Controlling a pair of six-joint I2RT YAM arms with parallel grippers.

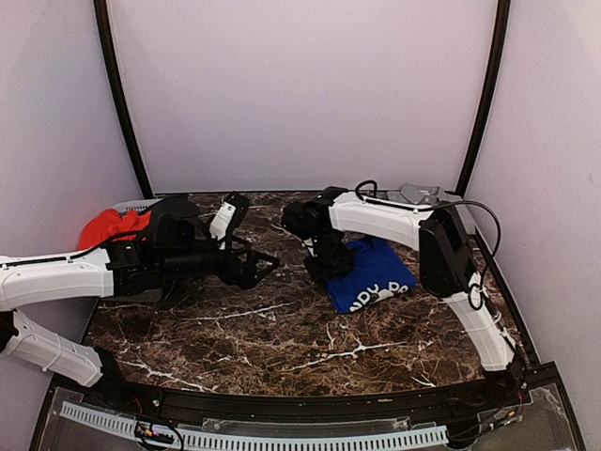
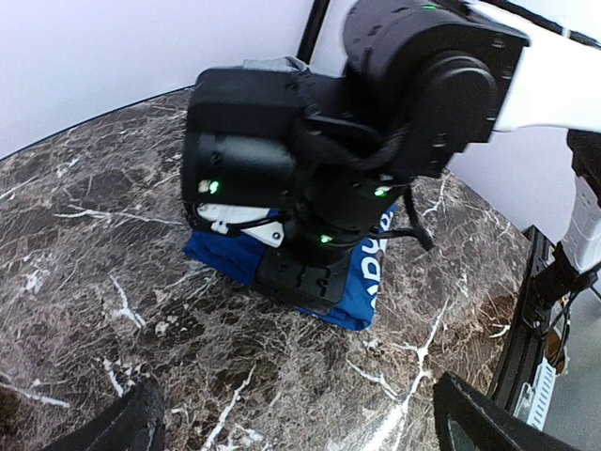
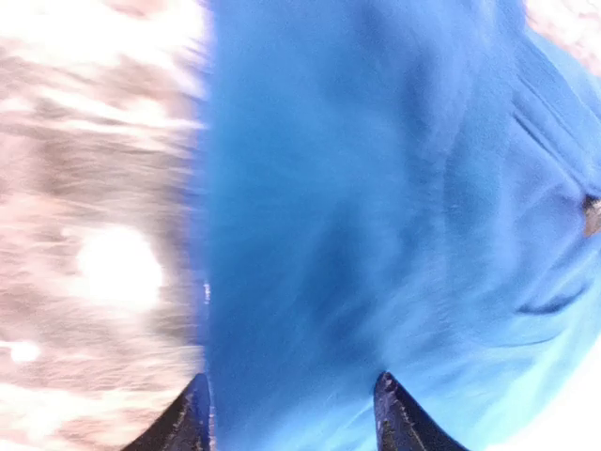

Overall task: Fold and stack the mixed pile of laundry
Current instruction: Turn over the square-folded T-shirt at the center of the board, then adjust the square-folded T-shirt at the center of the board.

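Although my right wrist view was smeared with blur, I could make out my right pincer [image 3: 291, 418] with its fingertips [image 3: 192, 423] parted about halfway. Nothing was nipped between them, and they hung right over the blue T-shirt [image 3: 376, 207]. The shirt lay in a compact fold on the marble table [image 1: 235, 329], right of centre, its far-left part hidden under that pincer. Of the white print [image 1: 380, 293] only a few letters showed, too cut off to read. My left pincer [image 1: 267, 266] stood wide, holding nothing, just left of the shirt and apart from it, pointed toward it. Farther back on the left, a red garment [image 1: 108, 227] was half hidden behind my left arm [image 1: 56, 277]. What it lay in I could not tell.
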